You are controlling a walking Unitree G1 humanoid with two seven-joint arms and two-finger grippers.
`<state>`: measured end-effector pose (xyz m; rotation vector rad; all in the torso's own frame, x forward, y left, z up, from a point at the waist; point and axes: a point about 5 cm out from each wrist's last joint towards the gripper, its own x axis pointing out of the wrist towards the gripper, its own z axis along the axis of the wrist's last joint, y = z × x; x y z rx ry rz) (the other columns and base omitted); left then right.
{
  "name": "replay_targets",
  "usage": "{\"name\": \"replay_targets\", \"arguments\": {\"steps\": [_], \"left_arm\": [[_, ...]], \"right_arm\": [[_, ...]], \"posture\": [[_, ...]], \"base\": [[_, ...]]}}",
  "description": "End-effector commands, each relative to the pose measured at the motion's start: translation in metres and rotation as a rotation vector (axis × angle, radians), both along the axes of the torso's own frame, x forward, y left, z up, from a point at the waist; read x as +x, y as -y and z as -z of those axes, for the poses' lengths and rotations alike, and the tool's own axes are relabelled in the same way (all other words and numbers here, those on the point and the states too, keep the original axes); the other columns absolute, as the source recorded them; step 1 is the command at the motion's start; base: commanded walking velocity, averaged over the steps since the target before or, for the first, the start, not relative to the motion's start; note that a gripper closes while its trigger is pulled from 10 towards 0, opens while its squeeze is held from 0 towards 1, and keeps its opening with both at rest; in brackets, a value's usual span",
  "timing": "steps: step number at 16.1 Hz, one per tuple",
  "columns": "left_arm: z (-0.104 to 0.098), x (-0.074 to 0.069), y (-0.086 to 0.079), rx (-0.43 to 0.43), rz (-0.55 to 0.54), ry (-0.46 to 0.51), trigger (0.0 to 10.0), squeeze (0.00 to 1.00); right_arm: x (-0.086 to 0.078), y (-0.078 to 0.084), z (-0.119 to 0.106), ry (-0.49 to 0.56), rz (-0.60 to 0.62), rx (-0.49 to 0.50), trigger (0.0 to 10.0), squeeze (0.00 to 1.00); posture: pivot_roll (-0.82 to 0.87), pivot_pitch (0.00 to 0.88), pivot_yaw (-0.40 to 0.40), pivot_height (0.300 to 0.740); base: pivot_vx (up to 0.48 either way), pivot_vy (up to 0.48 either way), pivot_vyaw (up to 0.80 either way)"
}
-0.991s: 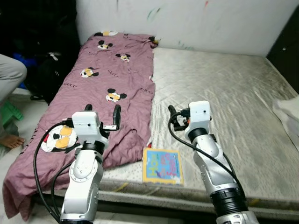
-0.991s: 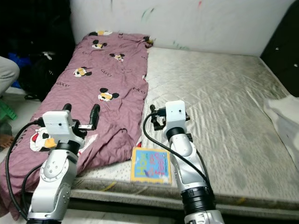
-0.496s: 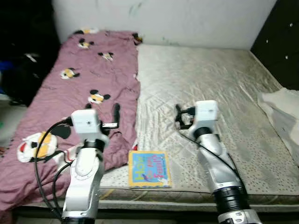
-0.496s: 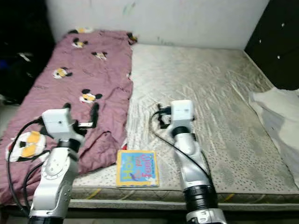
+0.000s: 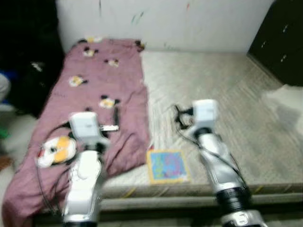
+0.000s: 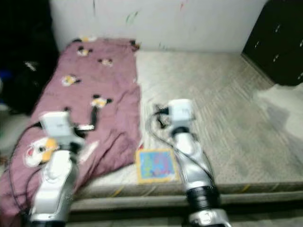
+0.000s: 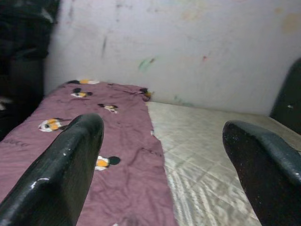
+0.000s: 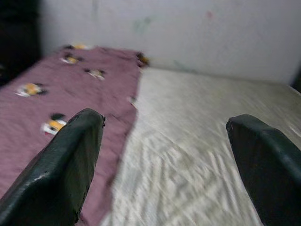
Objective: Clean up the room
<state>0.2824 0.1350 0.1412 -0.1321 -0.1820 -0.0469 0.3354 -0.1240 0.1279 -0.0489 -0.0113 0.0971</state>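
Facing a bed (image 5: 222, 94) set against a paint-flecked white wall (image 5: 161, 21), the humanoid holds both silver arms raised over the mattress edge — the head views are softly blurred. The left gripper (image 7: 162, 155) hovers above a mauve blanket (image 5: 94, 94) printed with cartoon mice, its two black fingers (image 7: 61, 174) spread wide with nothing between them. The right gripper (image 8: 164, 160) hangs over the bare quilted mattress just beside the blanket's edge, fingers likewise spread apart and holding nothing. The blanket covers the left strip of the bed from the wall down to the near edge, where it bunches and drapes over the side toward the floor. A colourful children's book (image 5: 166, 165) lies flat on the mattress at the near edge — between the two arms, just beside the blanket's bunched corner and touching neither gripper. A pale crumpled cloth (image 5: 286, 97) sits at the far right of the bed, well apart from the book. A dark, studded headboard stands at the right end of the bed, and dark clutter fills the shadowed left corner beside the bed
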Motion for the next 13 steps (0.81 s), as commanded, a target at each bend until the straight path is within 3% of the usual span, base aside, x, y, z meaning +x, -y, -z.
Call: {"name": "replay_targets", "arguments": {"steps": [1,6,11,13], "left_arm": [[-0.001,0.0009,-0.0038,0.007,-0.02,-0.001,10.0,0.0],[-0.0011,0.0009,-0.0044,0.008,-0.027,0.001,10.0,0.0],[-0.003,0.001,-0.0023,0.015,0.003,0.019,10.0,0.0],[-0.0049,0.0001,-0.0003,0.013,0.033,0.033,10.0,0.0]], "right_arm": [[0.0012,-0.0037,-0.0036,0.011,-0.01,0.008,10.0,0.0],[0.0013,-0.0042,-0.0022,0.002,-0.007,0.006,10.0,0.0],[0.0019,-0.0039,-0.0013,0.0,-0.003,0.005,10.0,0.0],[0.0019,-0.0038,-0.0015,0.002,-0.004,0.005,10.0,0.0]], "posture": [[-0.05,0.038,-0.047,0.74],[-0.05,0.038,-0.047,0.74],[-0.05,0.033,-0.046,0.74],[-0.05,0.033,-0.046,0.74]], "base": [[0.0,0.0,0.0],[0.0,0.0,0.0],[0.0,0.0,-0.8],[0.289,0.0,-0.59]]}}
